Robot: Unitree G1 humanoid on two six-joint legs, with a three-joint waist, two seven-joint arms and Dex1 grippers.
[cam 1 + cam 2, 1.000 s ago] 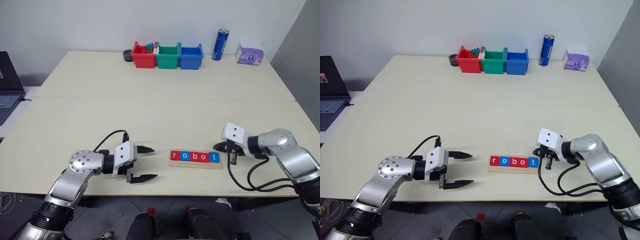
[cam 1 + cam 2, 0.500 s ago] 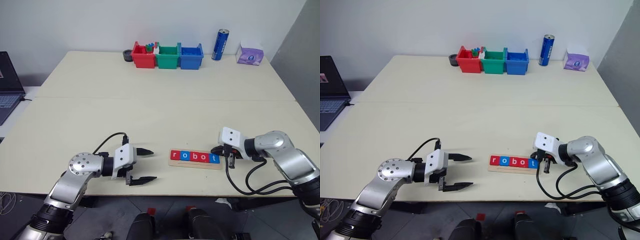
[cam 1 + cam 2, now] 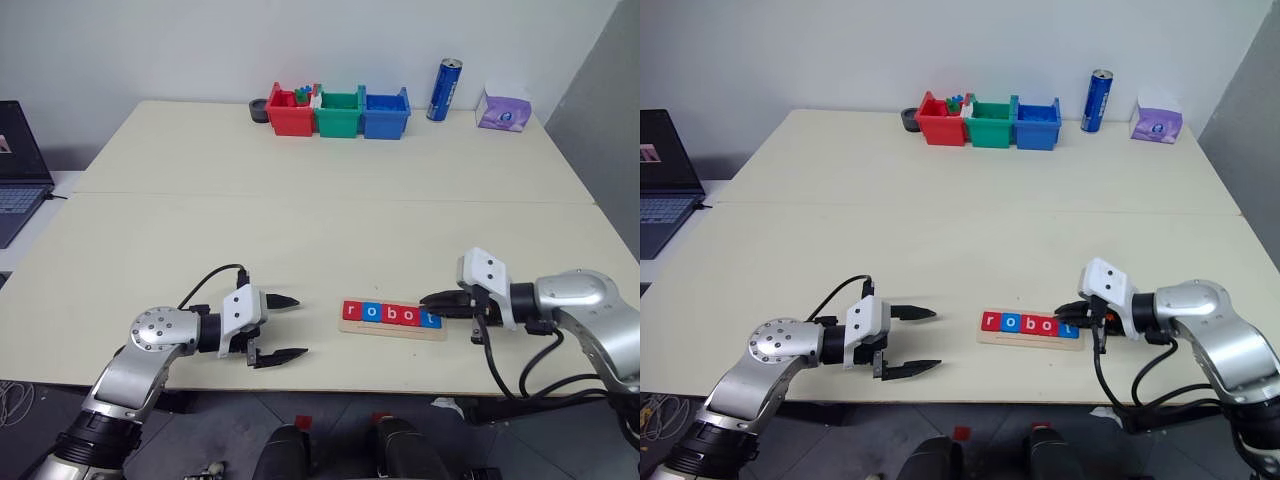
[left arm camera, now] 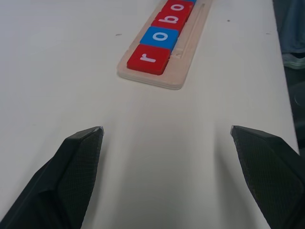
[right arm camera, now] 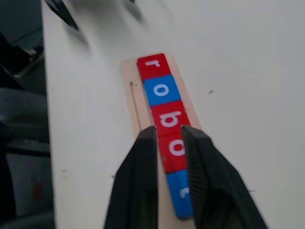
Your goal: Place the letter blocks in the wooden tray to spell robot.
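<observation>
Five letter blocks (image 3: 391, 314) lie in a row in the wooden tray (image 3: 392, 331), near the table's front edge. Red r, blue o, red b, red o and blue t spell robot. My right gripper (image 3: 428, 299) hovers at the tray's right end, pointing along the row. In the right wrist view its fingers (image 5: 143, 157) stand a little apart above the blocks (image 5: 161, 90), and nothing is between them. To the left of the tray, my left gripper (image 3: 300, 326) is wide open and empty. Its wrist view shows the r block (image 4: 148, 59) ahead of it.
Red, green and blue bins (image 3: 336, 110) stand at the table's far edge, with a blue can (image 3: 441, 89) and a purple tissue pack (image 3: 502, 112) to their right. A laptop (image 3: 15, 170) sits off the table's left side. The tray lies close to the front edge.
My right hand has drawn back and lifted from the tray's right end, and its fingers have parted a little. The left gripper has moved slightly left, and the blocks stay as they were.
</observation>
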